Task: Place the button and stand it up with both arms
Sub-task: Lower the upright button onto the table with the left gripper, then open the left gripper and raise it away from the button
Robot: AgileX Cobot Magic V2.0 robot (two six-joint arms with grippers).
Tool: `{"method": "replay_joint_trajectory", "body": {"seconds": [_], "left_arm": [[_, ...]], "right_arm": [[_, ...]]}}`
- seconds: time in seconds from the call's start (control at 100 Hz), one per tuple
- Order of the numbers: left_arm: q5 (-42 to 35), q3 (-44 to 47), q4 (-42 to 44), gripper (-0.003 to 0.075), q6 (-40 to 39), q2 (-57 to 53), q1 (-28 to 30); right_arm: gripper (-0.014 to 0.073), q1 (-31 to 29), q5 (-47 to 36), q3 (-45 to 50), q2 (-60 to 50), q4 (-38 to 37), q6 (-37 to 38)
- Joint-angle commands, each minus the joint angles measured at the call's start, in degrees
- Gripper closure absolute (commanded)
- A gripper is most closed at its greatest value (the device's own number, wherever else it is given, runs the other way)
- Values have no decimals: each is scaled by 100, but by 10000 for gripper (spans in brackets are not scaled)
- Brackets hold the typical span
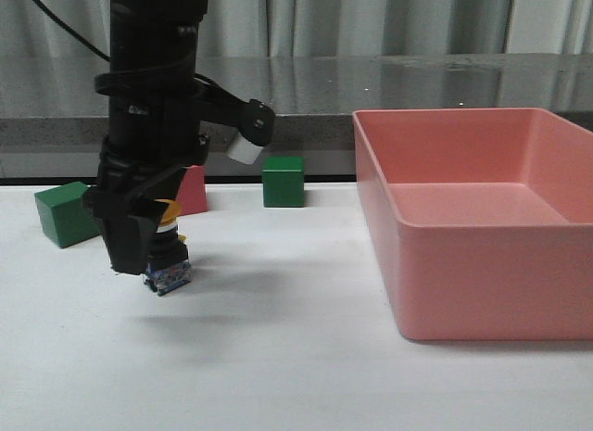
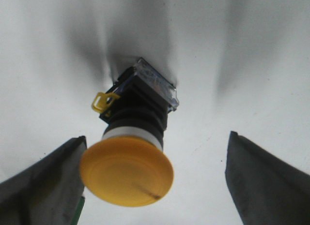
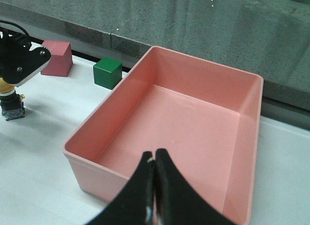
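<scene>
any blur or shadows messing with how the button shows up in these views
Left wrist view: the button is sharp enough, cap soft at its edge, and the fingers are blurred; dark shadows streak the table behind it. Front view: the left gripper hides part of it. Right wrist view: it is small at the edge.

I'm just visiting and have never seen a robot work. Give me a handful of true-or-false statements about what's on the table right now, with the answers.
1. The yellow-capped push-button with black body stands inside the tray. False: it rests on the white table, left of the empty pink plastic tray.
2. The left end effector is open around the button. True.
3. The right end effector is wide open. False: its jaws are shut together, above the tray.
4. Two green cubes are on the table. True: one at far left, one farther back.
5. The button's yellow cap points upward. True.
</scene>
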Motion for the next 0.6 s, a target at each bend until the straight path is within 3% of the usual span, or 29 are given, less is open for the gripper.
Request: {"method": "replay_joint_trajectory", "body": {"seconds": [0.0, 0.21, 0.49, 0.59], "left_arm": [[377, -151, 41, 151, -59, -291, -34], [386, -151, 446, 152, -59, -495, 46], [386, -151, 458, 156, -146, -1223, 789], [365, -151, 423, 220, -742, -1584, 1077]], "right_arm": [[654, -42, -346, -155, 6, 80, 13], [654, -42, -346, -155, 6, 80, 13], [654, -42, -346, -155, 6, 80, 13], [654, -42, -346, -155, 6, 80, 13]]}}
